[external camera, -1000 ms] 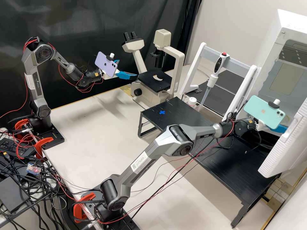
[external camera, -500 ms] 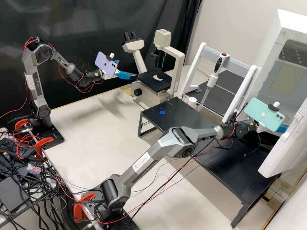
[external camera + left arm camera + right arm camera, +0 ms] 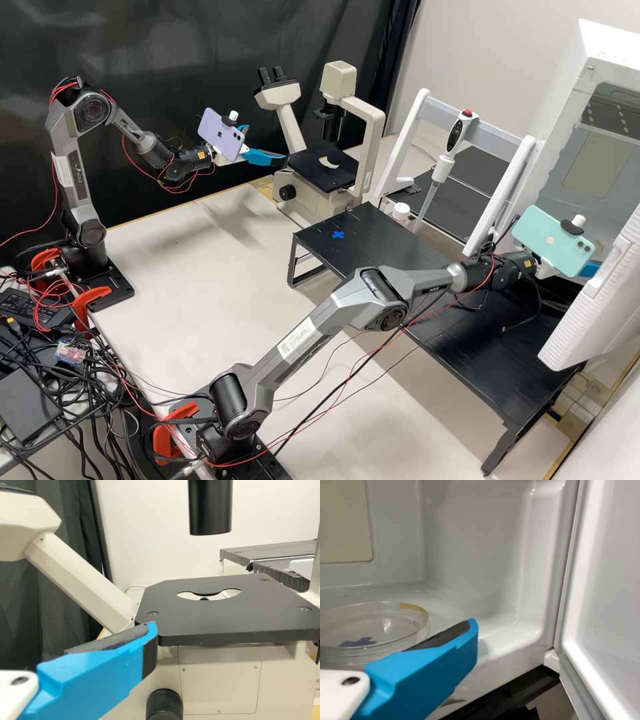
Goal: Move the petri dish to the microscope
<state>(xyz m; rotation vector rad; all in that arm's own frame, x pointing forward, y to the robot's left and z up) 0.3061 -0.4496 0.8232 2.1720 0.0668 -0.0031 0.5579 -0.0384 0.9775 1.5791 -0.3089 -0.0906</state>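
Inside the boxy white cabinet at right, the clear, round petri dish lies just off the pad side of the nearer, blue-fingered right gripper, jaws spread like those of the left gripper.

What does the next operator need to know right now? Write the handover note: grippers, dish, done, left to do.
Left gripper: open, holding nothing, near the microscope stage.
Right gripper: open, at the white chamber; one finger is beside the petri dish. Whether it touches is unclear.
Dish: inside the chamber, on its floor.
Done: chamber door open, right gripper at the dish.
Left: grip the dish, bring it out, set it on the stage.
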